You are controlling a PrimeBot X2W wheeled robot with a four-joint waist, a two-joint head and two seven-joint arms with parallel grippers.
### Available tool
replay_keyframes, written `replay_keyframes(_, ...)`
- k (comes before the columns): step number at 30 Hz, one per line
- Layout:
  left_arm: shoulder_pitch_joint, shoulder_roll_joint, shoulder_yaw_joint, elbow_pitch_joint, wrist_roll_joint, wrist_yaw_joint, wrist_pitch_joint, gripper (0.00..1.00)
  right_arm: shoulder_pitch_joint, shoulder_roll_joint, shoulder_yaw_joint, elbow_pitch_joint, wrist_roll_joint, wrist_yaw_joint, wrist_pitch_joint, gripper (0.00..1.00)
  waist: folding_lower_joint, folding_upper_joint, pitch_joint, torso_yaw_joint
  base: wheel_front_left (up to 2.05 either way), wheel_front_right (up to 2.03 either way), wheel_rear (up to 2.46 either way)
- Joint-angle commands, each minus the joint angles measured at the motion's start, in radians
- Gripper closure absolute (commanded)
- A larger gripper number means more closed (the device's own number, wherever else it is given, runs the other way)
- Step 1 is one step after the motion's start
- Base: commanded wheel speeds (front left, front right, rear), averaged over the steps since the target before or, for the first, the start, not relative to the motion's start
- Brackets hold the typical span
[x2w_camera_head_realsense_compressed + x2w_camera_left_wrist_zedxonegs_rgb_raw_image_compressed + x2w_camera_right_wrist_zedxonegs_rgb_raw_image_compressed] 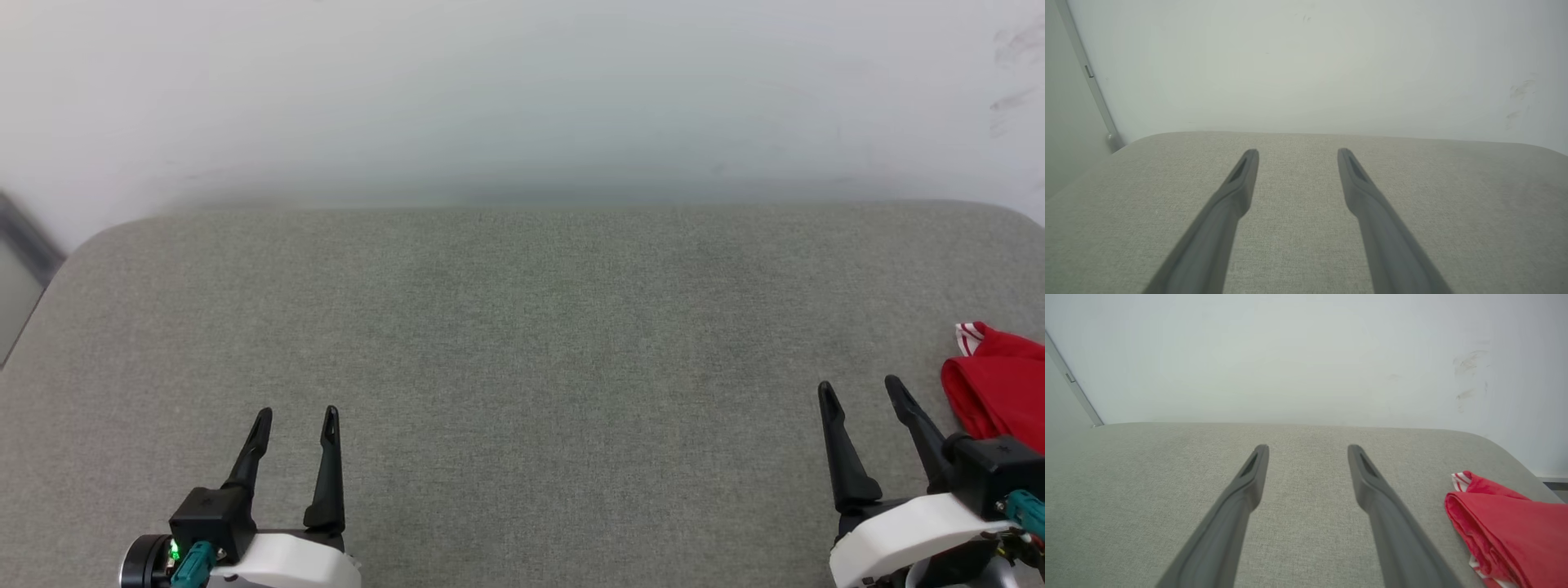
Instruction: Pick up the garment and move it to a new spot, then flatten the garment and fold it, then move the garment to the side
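Left jaws: spread wide, empty, raised at the near left over the worktop [522, 367]
Right jaws: spread wide, empty, at the near right
Garment [998, 392]: on the worktop's right edge, just outside the right jaws, apart from them
Look: red cloth in a bunched fold, red-and-white striped trim at the far corner
Count: one garment, two pairs of jaws
Beyond: pale wall [522, 98]

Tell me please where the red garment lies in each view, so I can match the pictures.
Head view: the red garment lies at the right edge, beside the right gripper.
Right wrist view: red garment at lower right, right of that gripper's fingers.
Left wrist view: the left gripper over the grey surface.
Shared landmark: dark scuff marks on the wall, upper right everywhere.
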Motion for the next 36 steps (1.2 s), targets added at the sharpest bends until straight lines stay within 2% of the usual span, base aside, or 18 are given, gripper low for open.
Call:
replay_keyframes(1,0.006,-0.003,0.002,0.002,0.001,-0.003,-0.002,0.0,0.013,0.004,0.002,-0.008,-0.008,-0.001,0.001,0.0,0.0003,0.0,-0.007,0.0,0.0,0.0,0.0)
replay_keyframes(9,0.015,-0.011,0.015,0.014,0.012,-0.017,-0.002,0.0,0.043,0.006,0.008,-0.054,-0.014,-0.001,0.017,0.0,0.0003,0.0,-0.02,-0.01,0.0,0.0,0.0)
replay_keyframes(30,-0.012,-0.025,0.031,0.045,0.038,-0.036,-0.002,0.0,0.025,0.006,0.014,-0.063,0.0,-0.001,0.019,0.0,0.0003,0.0,-0.008,-0.005,0.0,0.0,0.0)
replay_keyframes(31,0.0,-0.022,0.03,0.043,0.036,-0.034,0.0,1.0,0.03,0.002,0.014,-0.059,0.0,0.0,0.02,1.0,0.0003,0.0,-0.008,-0.005,0.0,0.0,0.0)
replay_keyframes(34,0.009,-0.024,0.032,0.07,0.028,-0.035,0.007,1.0,0.038,0.002,0.017,-0.034,0.008,0.0,0.019,1.0,0.0003,0.0,-0.008,-0.005,0.0,0.0,0.0)
replay_keyframes(36,-0.002,-0.024,0.041,0.079,-0.012,-0.037,0.023,1.0,0.036,0.002,0.018,-0.027,0.052,0.0,0.018,1.0,0.0003,0.0,-0.008,-0.006,0.0,0.0,0.0)
